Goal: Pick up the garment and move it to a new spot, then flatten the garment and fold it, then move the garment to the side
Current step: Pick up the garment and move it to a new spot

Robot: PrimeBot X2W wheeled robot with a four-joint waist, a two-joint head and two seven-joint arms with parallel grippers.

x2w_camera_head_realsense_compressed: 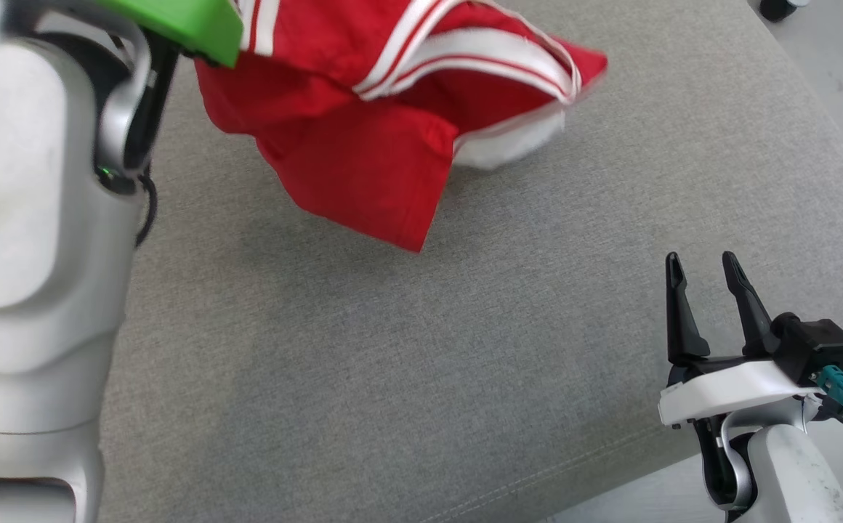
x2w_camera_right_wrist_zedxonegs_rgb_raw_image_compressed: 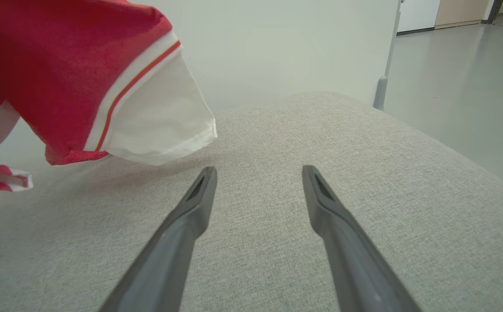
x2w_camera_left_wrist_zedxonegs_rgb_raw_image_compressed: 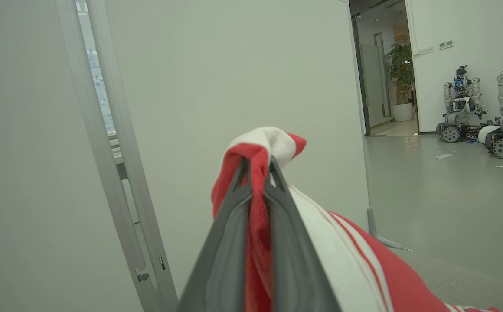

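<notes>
Holding a bunched fold of the red, white-striped garment [x2w_camera_head_realsense_compressed: 363, 145], our left gripper [x2w_camera_left_wrist_zedxonegs_rgb_raw_image_compressed: 258, 162] is clamped tight on the cloth, which pokes out past the fingertips in the left wrist view. From the head, our pale left forearm [x2w_camera_head_realsense_compressed: 22, 218] rises at the left edge under a green cover [x2w_camera_head_realsense_compressed: 182, 22]. The garment hangs from there over the far part of the grey cushion [x2w_camera_head_realsense_compressed: 392, 378]; we cannot tell whether its lowest fold touches the fabric. Further right, well apart from the cloth, our right gripper [x2w_camera_head_realsense_compressed: 701, 260] hovers near the cushion's front edge, fingers spread with nothing between them. Our right wrist view adds a white sleeve [x2w_camera_right_wrist_zedxonegs_rgb_raw_image_compressed: 156, 117] edged by a thin red line. Our left wrist view adds a pale partition [x2w_camera_left_wrist_zedxonegs_rgb_raw_image_compressed: 234, 65], a potted plant [x2w_camera_left_wrist_zedxonegs_rgb_raw_image_compressed: 401, 65] in a doorway and parked robots [x2w_camera_left_wrist_zedxonegs_rgb_raw_image_compressed: 459, 104] on the floor.
</notes>
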